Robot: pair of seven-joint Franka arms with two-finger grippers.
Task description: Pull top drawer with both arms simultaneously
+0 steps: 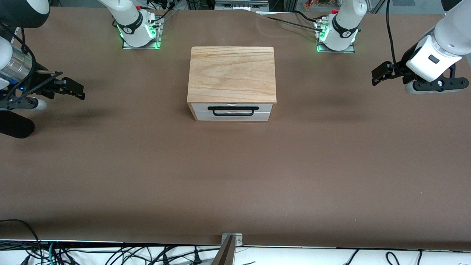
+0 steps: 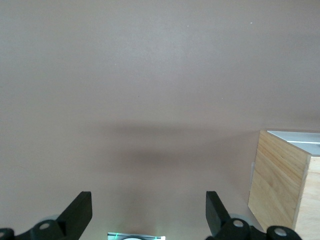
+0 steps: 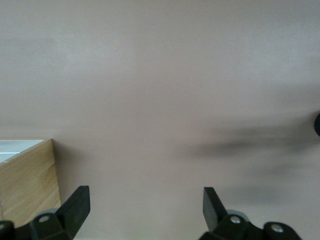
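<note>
Top drawer (image 1: pixel 232 110), pushed fully home in the light oak cabinet (image 1: pixel 232 73) near mid-table, white front panel turned toward the front camera, wide black bar handle (image 1: pixel 232 110) lying across that panel with its long axis running from one arm's end of the table to the other. Judged from this, a pull straight toward the front camera, each arm taking one end of the bar. Nearest to that camera, only bare brown table (image 1: pixel 235 176); then the drawer front; then, level with the cabinet and well apart from it, the two pincers up in the air. Right gripper (image 1: pixel 75 90) over the table at the right arm's end, fingers spread wide and empty, pointing almost straight down at the table. Left gripper (image 1: pixel 381 73) over the left arm's end, likewise spread and empty, likewise aimed almost straight down. Neither plainly nearer to the handle; both well out to the sides, so a long swing inward and down in front of the panel called for. Farthest, the two bases along the table edge. Hard to make out: notch in the drawer's top edge, seam between upper and lower fronts, clearance under the bar. From either wrist view, only a cabinet corner, handle hidden.
</note>
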